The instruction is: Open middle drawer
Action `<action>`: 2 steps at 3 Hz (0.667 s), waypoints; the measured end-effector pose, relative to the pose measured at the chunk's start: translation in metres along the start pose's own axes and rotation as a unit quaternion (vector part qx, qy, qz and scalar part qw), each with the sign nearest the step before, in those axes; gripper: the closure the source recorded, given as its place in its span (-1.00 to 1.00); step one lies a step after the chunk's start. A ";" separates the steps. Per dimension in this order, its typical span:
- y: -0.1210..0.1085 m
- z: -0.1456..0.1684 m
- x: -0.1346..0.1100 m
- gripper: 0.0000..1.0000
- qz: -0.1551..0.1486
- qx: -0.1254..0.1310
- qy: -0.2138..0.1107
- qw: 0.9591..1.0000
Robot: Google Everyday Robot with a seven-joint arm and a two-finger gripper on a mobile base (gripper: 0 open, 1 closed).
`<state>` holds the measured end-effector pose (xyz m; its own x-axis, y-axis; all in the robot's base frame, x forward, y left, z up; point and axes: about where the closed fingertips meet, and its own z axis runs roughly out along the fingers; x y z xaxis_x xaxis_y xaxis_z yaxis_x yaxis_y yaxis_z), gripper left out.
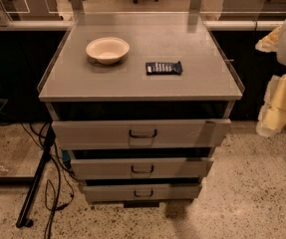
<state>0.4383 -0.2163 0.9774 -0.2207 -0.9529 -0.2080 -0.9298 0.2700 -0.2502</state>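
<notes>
Three grey drawers stack under the cabinet top [192,39]; the middle drawer [107,168] sits second, between the top drawer [92,132] and the lowest drawer [107,193]. A white bowl [107,50] and a dark packet [164,67] rest apart on top. The gripper [272,114] hangs at the view's right edge, well apart from the drawers; it is open and holds nothing.
</notes>
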 end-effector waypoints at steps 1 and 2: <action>0.000 -0.001 -0.001 -1.00 0.001 0.002 -0.001 1.000; 0.016 0.008 0.003 -1.00 0.000 0.001 -0.031 1.000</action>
<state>0.4252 -0.2140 0.9652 -0.2021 -0.9425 -0.2661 -0.9293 0.2703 -0.2517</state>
